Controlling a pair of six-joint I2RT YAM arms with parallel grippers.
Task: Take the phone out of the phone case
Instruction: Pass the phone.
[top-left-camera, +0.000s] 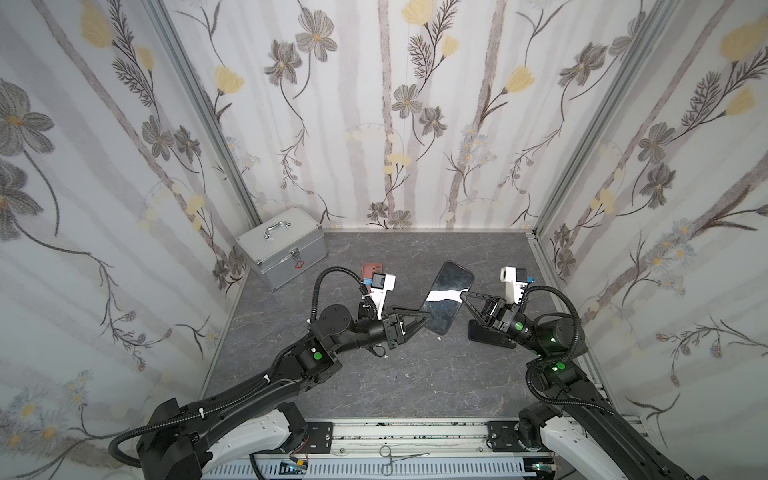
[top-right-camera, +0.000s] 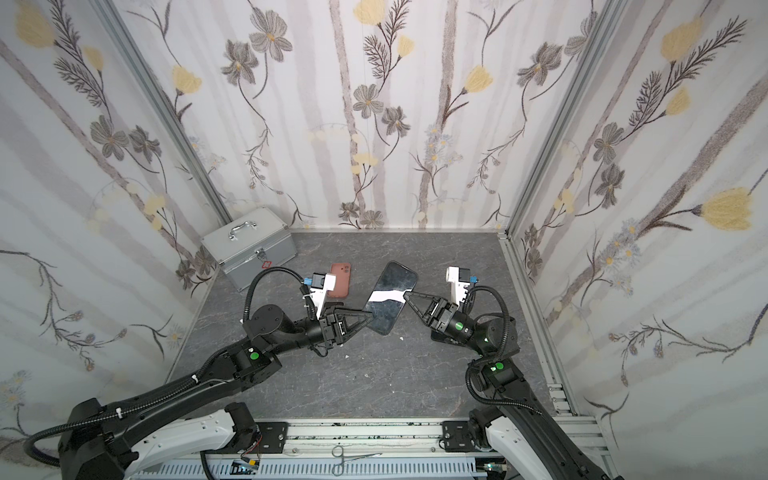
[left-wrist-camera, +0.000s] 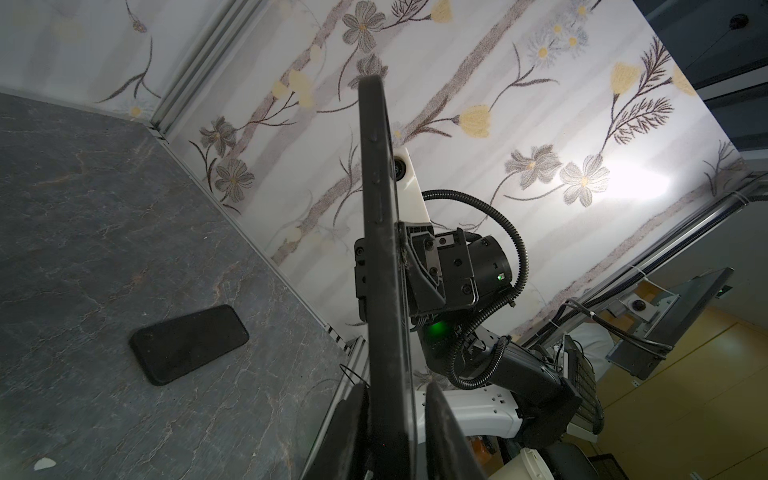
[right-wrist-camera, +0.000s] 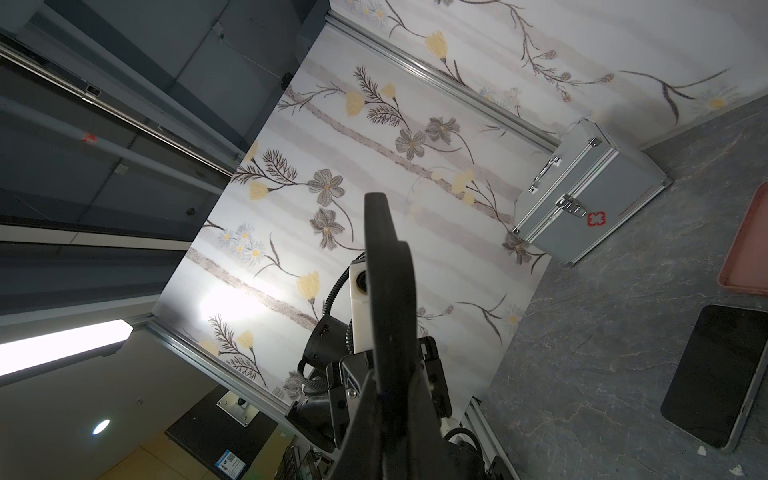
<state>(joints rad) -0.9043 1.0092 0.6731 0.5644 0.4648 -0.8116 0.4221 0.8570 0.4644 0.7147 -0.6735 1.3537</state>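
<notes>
The phone (top-left-camera: 446, 297) (top-right-camera: 390, 297) hangs tilted above the table between my two arms, with its glossy screen facing up. Both wrist views show it edge-on. Its matte black rim with button bumps looks like the phone case (left-wrist-camera: 376, 174). My left gripper (top-left-camera: 424, 321) (left-wrist-camera: 390, 384) has a finger on either face of the phone's near end and is narrowed to about its thickness. My right gripper (top-left-camera: 462, 294) (right-wrist-camera: 388, 374) is shut on the phone's right long edge (right-wrist-camera: 380, 270).
A silver toolbox (top-left-camera: 280, 247) stands at the back left corner. A reddish-brown case (top-right-camera: 340, 280) lies behind my left wrist. A flat black phone-like slab (left-wrist-camera: 189, 345) (right-wrist-camera: 719, 374) lies on the table under my right arm. Forceps (top-left-camera: 399, 457) rest on the front rail.
</notes>
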